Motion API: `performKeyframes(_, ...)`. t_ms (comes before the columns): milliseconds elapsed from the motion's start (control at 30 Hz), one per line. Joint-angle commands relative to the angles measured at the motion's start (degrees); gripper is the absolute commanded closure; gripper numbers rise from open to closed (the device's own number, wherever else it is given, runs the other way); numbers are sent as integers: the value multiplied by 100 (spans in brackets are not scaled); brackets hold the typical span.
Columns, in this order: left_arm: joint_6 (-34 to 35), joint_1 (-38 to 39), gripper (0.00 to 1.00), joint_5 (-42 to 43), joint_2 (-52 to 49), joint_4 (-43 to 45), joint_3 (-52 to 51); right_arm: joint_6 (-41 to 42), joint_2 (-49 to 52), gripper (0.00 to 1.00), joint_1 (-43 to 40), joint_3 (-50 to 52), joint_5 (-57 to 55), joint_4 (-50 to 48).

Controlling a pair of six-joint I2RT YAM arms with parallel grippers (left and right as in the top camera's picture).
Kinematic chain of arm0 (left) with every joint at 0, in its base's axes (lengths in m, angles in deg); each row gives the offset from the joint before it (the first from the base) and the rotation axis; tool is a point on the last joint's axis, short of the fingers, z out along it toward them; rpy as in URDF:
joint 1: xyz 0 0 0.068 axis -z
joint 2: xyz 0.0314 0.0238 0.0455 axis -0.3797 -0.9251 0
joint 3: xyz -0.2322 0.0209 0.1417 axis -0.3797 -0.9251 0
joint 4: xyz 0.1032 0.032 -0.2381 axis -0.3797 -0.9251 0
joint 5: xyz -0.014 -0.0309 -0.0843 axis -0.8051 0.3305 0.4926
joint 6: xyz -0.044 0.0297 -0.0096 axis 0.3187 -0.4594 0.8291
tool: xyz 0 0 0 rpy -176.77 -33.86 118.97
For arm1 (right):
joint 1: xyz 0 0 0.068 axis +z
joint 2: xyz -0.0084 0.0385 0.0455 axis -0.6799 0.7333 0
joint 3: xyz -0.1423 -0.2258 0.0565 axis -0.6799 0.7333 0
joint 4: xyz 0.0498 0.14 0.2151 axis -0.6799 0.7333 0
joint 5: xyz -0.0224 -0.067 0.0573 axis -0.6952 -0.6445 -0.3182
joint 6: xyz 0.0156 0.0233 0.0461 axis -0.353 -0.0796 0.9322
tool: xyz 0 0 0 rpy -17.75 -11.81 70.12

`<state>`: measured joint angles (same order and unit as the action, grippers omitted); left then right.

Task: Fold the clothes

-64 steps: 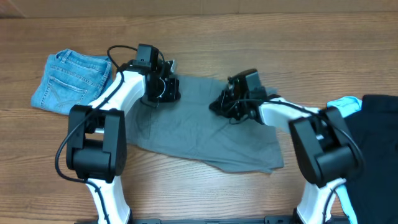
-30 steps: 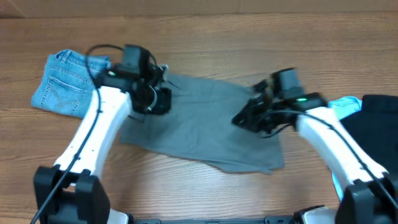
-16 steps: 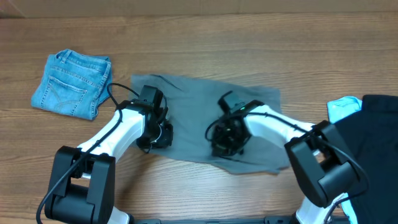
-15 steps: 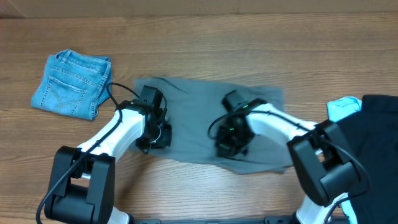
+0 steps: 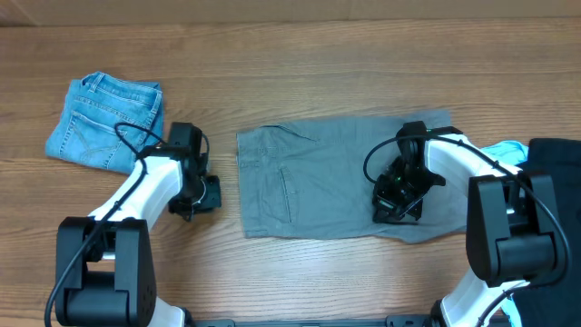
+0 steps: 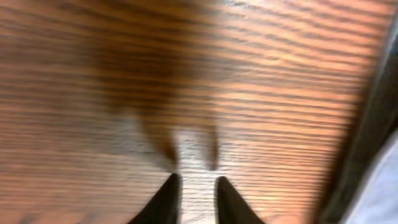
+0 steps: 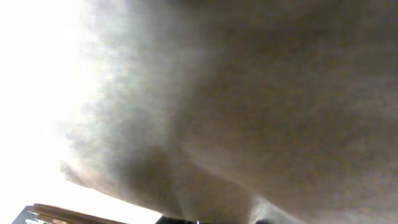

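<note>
Grey shorts (image 5: pixel 309 186), flat | right gripper (image 5: pixel 398 198) pressed on shorts, opening cannot be told; dragging risks bunching | left gripper (image 6: pixel 194 194) narrow, empty, over wooden table (image 6: pixel 261 93)

no readable text, labels or numbers in any of my views; wrist cams too blurred to tell

The plain grey cotton shorts (image 5: pixel 318 186) are lying pretty much flat, mid wooden counter (image 5: pixel 300 54). The waistband is at the left end, the slit back pocket faces up, and the legs run off to the right. A folded denim-blue garment (image 5: pixel 107 123) sits far left, well apart. A black garment (image 5: pixel 556 209) and a light blue garment (image 5: pixel 504 153) are bunched at the right edge, the blue one just beside the shorts' hem.
</note>
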<state>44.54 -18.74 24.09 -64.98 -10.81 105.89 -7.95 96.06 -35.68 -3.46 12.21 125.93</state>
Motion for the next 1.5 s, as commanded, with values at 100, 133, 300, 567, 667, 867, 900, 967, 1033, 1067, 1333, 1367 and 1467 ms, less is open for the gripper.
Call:
performKeyframes(100,-529,39,39,2599,7,597,-57,-295,-166,96,-11,-111,-4,-26)
performKeyframes(133,-496,70,35,2599,4,658,-70,-295,-166,96,-11,-111,-4,-26)
performKeyframes(300,35,170,32,2345,-232,1056,-317,-295,-166,96,-11,-111,-4,-26)
performKeyframes(567,385,496,49,2708,-1342,1943,-476,-295,-166,96,-11,-111,-2,-50)
performKeyframes(667,529,708,60,2710,-1589,2164,-474,-295,-166,96,-11,-111,-2,-50)
performKeyframes(867,522,562,96,2597,-1421,1873,-426,-295,-208,96,-11,-131,-9,-22)
performKeyframes(900,498,444,96,2468,-1266,1633,-378,-293,-291,96,-22,-173,-9,2)
performKeyframes(967,352,179,96,2225,-920,1174,-236,-293,-485,96,-24,-282,-9,87)
performKeyframes(1033,151,-146,96,1921,-448,551,31,-293,-765,96,-24,-446,-11,177)
performKeyframes(1067,57,-308,96,1720,-201,210,201,-293,-931,96,-24,-540,-11,216)
performKeyframes(1333,-686,-1130,96,544,1257,-2127,2273,-96,-1552,96,-22,-946,-9,275)
performKeyframes(1367,-684,-1102,96,564,1294,-2236,2450,-96,-1552,96,-22,-946,-9,273)
performKeyframes(1467,-562,-868,96,675,1322,-2433,2911,-94,-1552,96,-22,-946,-9,267)
